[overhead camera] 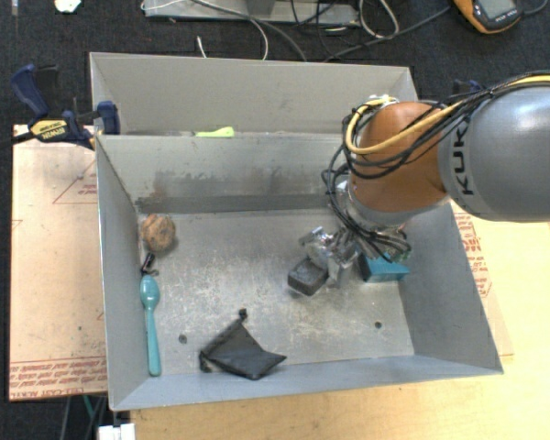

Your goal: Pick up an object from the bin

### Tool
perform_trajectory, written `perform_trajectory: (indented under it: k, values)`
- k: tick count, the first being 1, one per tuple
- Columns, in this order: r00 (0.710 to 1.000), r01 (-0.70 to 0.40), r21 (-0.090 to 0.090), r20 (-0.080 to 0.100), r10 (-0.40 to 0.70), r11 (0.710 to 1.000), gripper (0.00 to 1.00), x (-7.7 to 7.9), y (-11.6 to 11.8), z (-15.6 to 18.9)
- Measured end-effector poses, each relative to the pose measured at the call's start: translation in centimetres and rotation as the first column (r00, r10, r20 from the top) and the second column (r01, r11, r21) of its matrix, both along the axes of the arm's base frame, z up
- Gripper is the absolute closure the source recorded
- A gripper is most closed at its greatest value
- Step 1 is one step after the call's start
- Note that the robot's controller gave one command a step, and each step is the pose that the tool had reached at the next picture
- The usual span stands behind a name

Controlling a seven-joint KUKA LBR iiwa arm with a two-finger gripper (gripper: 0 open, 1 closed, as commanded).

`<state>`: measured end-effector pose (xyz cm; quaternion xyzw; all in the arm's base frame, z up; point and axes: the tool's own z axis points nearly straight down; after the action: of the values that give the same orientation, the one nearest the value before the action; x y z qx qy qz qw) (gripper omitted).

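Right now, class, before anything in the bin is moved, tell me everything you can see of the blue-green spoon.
The spoon is blue-green all over and looks like one piece of plastic: a small oval bowl and a straight, slim handle. It lies flat on the floor of the bin, close along the left wall, with its bowl toward the far side and its handle toward the near edge. A small dark bit lies just beyond the bowl; whether they touch I cannot tell. A brown ball sits further on, apart from the spoon.
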<state>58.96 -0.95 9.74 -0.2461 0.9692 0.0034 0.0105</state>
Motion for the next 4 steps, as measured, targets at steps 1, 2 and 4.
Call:
perform_trajectory:
  k: [1, 2, 4]
  values:
    - [1.0, 0.001, 0.001, 0.001, -0.001, 1.0, 1.0, 0.0, 0.0, 2.1]
    - [1.0, 0.001, 0.0, 0.003, -0.001, 1.0, 1.0, 0.1, 0.0, 4.0]
    - [1.0, 0.003, 0.002, 0.003, -0.003, 1.0, 1.0, 0.1, 0.1, 9.9]
